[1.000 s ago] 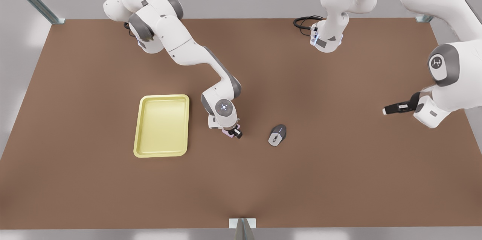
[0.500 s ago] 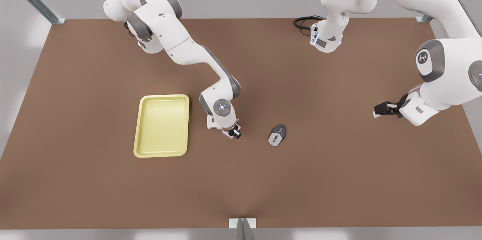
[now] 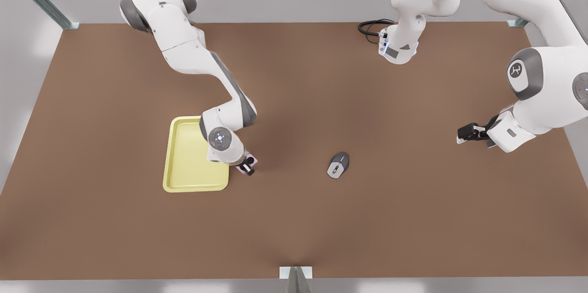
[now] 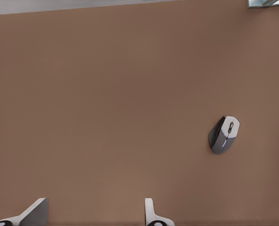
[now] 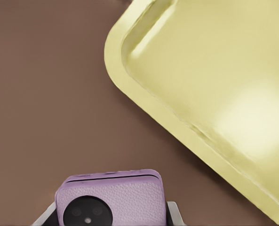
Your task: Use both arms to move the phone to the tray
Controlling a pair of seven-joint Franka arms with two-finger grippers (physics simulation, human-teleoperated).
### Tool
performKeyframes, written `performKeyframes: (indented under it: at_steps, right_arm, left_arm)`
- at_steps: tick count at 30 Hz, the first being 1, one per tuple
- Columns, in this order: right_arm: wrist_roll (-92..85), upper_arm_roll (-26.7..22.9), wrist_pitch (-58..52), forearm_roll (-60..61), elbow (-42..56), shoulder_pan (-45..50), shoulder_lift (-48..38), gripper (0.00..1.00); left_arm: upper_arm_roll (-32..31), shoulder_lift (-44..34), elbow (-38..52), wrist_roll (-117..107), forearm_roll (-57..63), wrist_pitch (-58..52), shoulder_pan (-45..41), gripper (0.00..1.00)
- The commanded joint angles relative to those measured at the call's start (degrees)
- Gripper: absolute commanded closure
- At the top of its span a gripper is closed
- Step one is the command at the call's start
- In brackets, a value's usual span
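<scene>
One brown table (image 3: 413, 219), yellow tray (image 3: 181, 164), grey walls

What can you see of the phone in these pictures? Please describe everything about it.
The phone is small, flat and pale pinkish-lilac, with a grained, leather-like back, rounded corners and a black round lens near one edge. The right pincer is shut on it, fingers at its two sides, carrying it above the brown table. In the front view it hangs just beside the tray, at its right rim, not yet inside.
</scene>
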Motion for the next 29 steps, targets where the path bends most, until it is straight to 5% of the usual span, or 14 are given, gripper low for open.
performKeyframes:
  at_steps: [1,9,10,14,16,19,22,24,29]
  right_arm:
    - [-22.51,0.0,-0.26,-0.01,-3.67,-2.85,-2.8,0.21]
    - [-35.79,-0.09,0.35,-0.01,-19.58,-10.06,-11.76,0.2]
    - [-35.79,0.0,0.35,-0.01,-19.41,-10.06,-11.76,0.0]
    - [-36.67,-0.09,-0.17,-0.09,-19.23,-10.15,-12.99,0.0]
    - [-36.67,-0.18,-7.98,-0.44,-14.76,-10.06,-15.89,0.0]
    - [-46.76,-0.18,-14.58,-0.8,-12.03,-14.89,-29.25,0.0]
    - [-71.99,-0.35,-35.94,-8.44,5.11,-23.86,-29.69,0.0]
    - [-72.62,-0.62,-46.05,-8.36,13.02,-24.48,-28.99,0.0]
    - [-72.62,0.61,-46.93,-7.57,13.55,-28.26,-28.99,0.0]
  left_arm:
    - [0.03,-0.15,-0.08,3.05,0.03,-0.06,0.0,0.0]
    - [-0.06,-0.5,-0.08,2.44,0.29,-2.79,-1.13,0.0]
    - [-0.15,-0.5,0.01,2.09,7.49,-1.29,-5.7,0.0]
    - [-0.15,-2.35,0.1,-0.99,8.38,0.29,-6.5,0.0]
    - [-11.49,-7.27,-0.34,-1.08,9.08,-0.85,4.75,0.0]
    - [-11.22,-7.18,0.36,-0.82,10.23,-1.29,5.01,0.0]
    - [-10.96,-6.92,0.36,-0.55,12.6,-0.24,5.1,0.0]
    - [-10.87,-6.66,0.36,-0.81,12.6,-0.67,5.1,0.0]
    - [-10.61,-5.87,0.36,-1.16,12.6,-0.41,5.1,0.0]
